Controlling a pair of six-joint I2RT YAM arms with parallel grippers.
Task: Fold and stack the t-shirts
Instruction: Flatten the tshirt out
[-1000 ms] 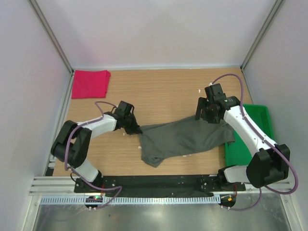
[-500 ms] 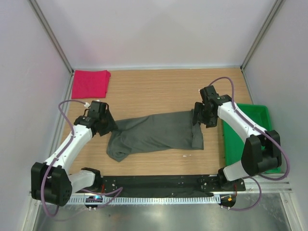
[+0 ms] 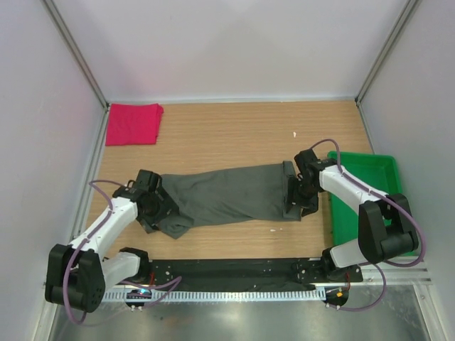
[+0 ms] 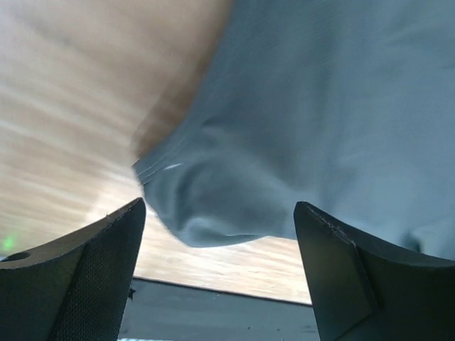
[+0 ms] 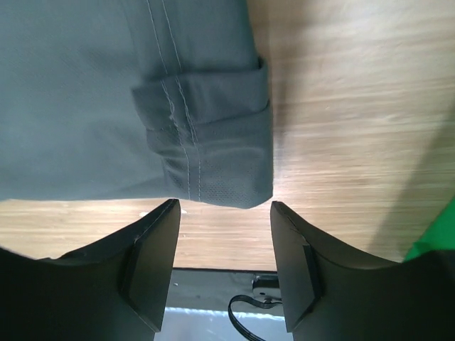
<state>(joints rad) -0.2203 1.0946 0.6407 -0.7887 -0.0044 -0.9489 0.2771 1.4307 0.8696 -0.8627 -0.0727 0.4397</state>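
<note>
**Q:** Where is the grey shirt, and what shape is it in?
**A:** Grey shirt (image 3: pixel 227 193): soft matt knit, spread as a long flat band across the near middle of the table (image 3: pixel 234 131), which is pale wood-grain board. The left end is bunched into rounded folds. The right end is squared off, with a double-stitched hem folded back on itself.

**Q:** And the red shirt?
**A:** Red shirt (image 3: pixel 133 123): folded into a flat, nearly square pad at the far left corner of the table, well apart from the grey one.

**Q:** How do the jaws stand?
**A:** Left jaws: wide apart, low over the bunched left end, with a rounded fold showing between the black textured pads but not pinched. Right jaws: apart, though less wide, at the right end. The folded hem corner lies just beyond their tips, and nothing is held.

**Q:** What is the green object?
**A:** Tray (image 3: pixel 380 181): rigid green plastic, rectangular, at the table's right edge beside the right arm.
</note>
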